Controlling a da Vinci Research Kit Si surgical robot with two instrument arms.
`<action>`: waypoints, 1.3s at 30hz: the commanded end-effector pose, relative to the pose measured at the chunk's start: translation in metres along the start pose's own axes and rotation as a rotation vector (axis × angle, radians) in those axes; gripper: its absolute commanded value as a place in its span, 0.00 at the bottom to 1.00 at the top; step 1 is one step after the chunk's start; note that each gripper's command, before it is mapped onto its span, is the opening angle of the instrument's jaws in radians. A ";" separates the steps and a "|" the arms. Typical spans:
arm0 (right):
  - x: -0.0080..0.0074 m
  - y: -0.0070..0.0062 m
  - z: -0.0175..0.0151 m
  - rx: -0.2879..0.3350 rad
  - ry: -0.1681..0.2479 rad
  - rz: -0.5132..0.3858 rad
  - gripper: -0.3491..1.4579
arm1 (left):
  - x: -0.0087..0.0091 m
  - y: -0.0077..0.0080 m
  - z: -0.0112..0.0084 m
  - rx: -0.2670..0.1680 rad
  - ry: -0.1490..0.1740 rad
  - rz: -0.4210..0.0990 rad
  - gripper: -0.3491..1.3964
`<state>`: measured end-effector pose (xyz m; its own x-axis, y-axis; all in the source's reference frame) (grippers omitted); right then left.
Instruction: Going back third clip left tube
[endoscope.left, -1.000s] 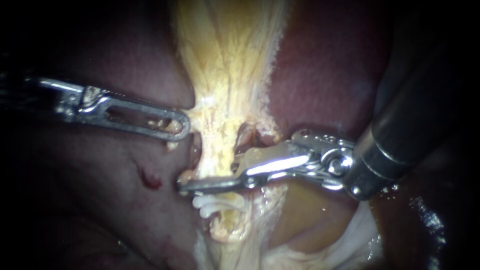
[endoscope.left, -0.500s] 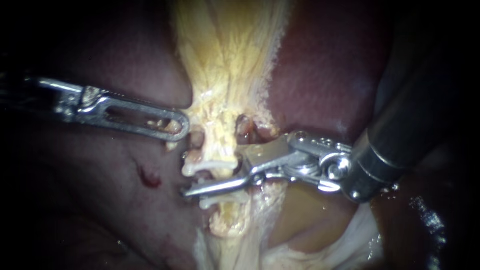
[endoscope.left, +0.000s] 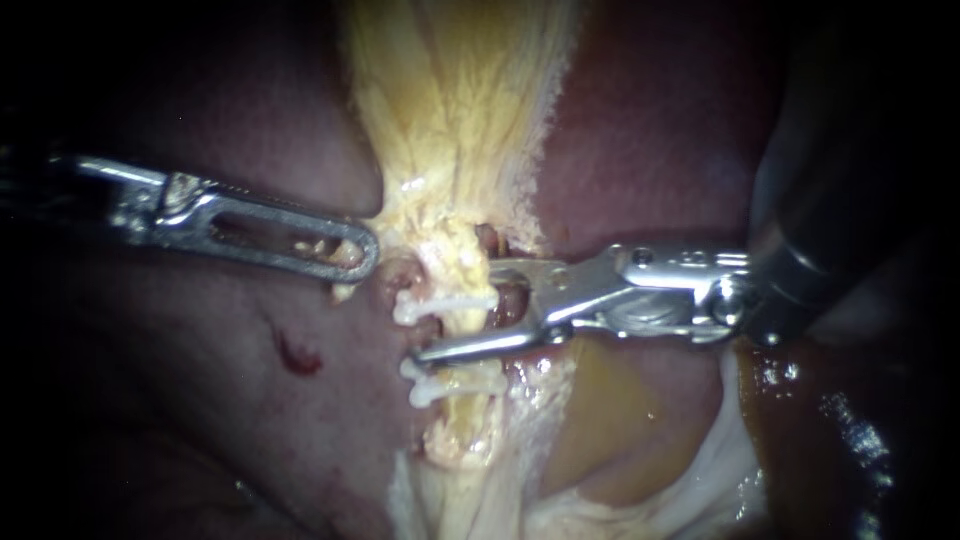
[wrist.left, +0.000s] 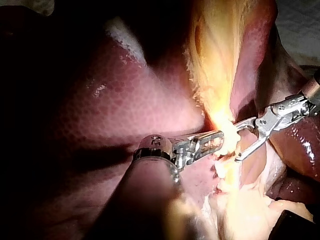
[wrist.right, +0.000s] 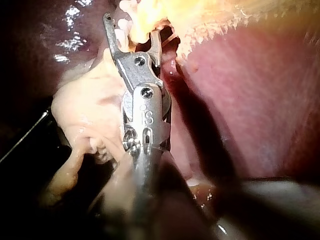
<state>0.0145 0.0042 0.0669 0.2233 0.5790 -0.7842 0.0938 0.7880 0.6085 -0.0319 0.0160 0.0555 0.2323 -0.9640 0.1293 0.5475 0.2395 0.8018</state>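
In the endoscope view the left instrument (endoscope.left: 366, 255) is being brought in from nine o'clock; its jaws are being held together on the edge of the yellow tissue (endoscope.left: 450, 120), scraps of which are being shown through the window of the upper jaw. The right instrument (endoscope.left: 458, 312) is being brought in from three o'clock; its jaws are being held apart, with nothing gripped.

The tube (endoscope.left: 456, 324) is being seen as the narrow stalk at the six o'clock end of the yellow tissue, near the centre; whether it is the left tube cannot be told. It is being crossed by a white clip (endoscope.left: 445, 300) lying between the open jaws; the long lower jaw is being laid across the tube just to the six o'clock side of that clip. Two further clips (endoscope.left: 445, 382) are being carried on the tube beyond that jaw, toward six o'clock, close together.

The liver (endoscope.left: 650, 150) is being seen dark red on both sides; a small red mark (endoscope.left: 298, 357) is being shown on it at eight o'clock from the clips.
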 end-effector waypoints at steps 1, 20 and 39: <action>0.0002 -0.0001 -0.0006 -0.001 -0.001 -0.008 0.47 | 0.0000 0.0000 0.0001 0.000 0.000 0.000 0.00; 0.0029 -0.0032 -0.0115 -0.002 -0.031 -0.115 0.47 | -0.0001 0.0001 0.0001 0.001 0.000 0.001 0.00; 0.0031 -0.0031 -0.0121 -0.007 -0.038 -0.154 0.47 | 0.0000 0.0022 0.0063 -0.016 0.002 0.008 0.00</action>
<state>0.0031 0.0060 0.0611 0.2431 0.4399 -0.8645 0.1225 0.8702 0.4773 -0.0361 0.0157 0.0613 0.2400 -0.9615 0.1341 0.5565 0.2495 0.7925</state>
